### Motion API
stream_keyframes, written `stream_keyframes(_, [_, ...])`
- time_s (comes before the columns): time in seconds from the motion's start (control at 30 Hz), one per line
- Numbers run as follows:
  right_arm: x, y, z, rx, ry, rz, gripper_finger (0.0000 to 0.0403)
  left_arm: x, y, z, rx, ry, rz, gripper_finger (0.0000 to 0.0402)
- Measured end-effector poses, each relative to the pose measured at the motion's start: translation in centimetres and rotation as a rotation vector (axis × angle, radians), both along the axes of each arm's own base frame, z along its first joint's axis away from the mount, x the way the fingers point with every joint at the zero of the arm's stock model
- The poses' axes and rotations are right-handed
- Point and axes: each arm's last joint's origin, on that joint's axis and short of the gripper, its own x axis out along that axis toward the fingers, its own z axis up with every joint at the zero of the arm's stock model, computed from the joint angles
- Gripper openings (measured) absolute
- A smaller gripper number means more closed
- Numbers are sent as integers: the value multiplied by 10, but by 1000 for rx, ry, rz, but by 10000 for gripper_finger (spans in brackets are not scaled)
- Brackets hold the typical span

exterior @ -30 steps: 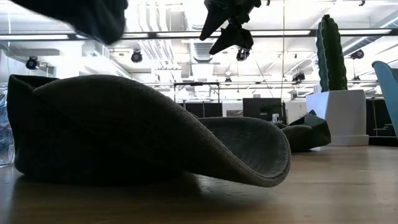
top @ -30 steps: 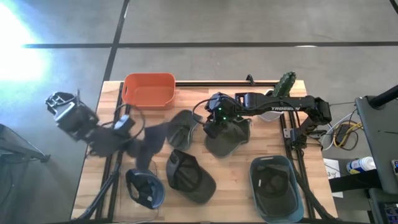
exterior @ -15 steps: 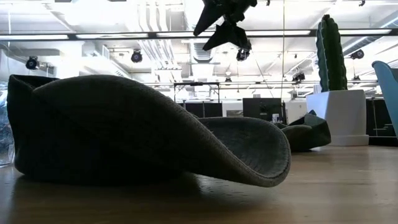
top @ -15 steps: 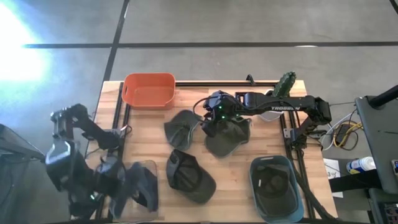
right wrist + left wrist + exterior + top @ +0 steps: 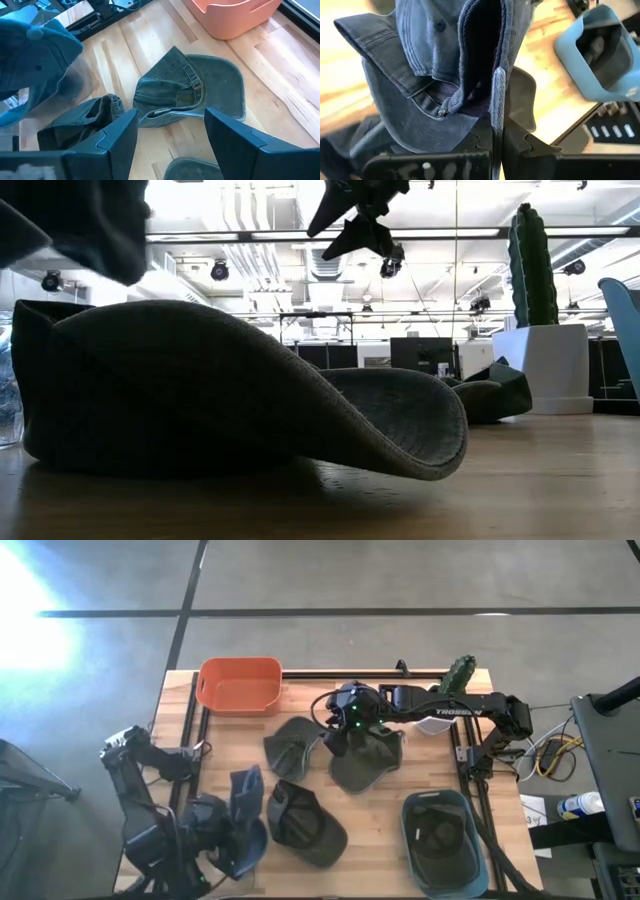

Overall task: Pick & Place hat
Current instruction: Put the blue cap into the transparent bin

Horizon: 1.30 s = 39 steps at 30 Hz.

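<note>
High view: I have the left gripper [image 5: 235, 825] at the table's [image 5: 385, 810] front-left corner, fingers clamped on a blue cap [image 5: 243, 808] that hangs lifted off the wood. Left wrist view confirms it: the jaws stand pressed together with the blue cap's [image 5: 445, 75] fabric pinched between them. I hold the right gripper [image 5: 342, 740] above mid-table, fingers spread and empty, over a green cap [image 5: 365, 758]. Right wrist view shows another green cap [image 5: 192, 97] lying flat just below those fingers [image 5: 120, 132], near the orange bin [image 5: 235, 15]. A blue bin [image 5: 443, 845] with a dark cap inside sits front-right. A dark cap [image 5: 303, 823] lies just beside the blue cap.
</note>
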Motion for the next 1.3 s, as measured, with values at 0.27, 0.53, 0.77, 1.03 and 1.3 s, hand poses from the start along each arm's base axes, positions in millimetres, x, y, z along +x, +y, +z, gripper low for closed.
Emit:
stream_keyframes(0.27, [-1, 0, -2, -6, 21, 8, 224, 0, 1, 32, 74, 32, -259, 9])
stream_keyframes(0.53, [-2, 0, -7, 4, 40, 0, 224, -16, -9, 35, -8, 192, -478, 9])
stream_keyframes(0.77, [-2, 0, -8, 23, 40, -21, 224, -32, -25, 24, 13, 212, -513, 9])
stream_keyframes(1.03, [-2, -1, -8, 46, 38, -47, 224, -46, -45, -27, 127, 252, -447, 10])
stream_keyframes(1.3, [-2, -1, -8, 63, 37, -63, 224, -42, -59, -84, 106, 164, -363, 10])
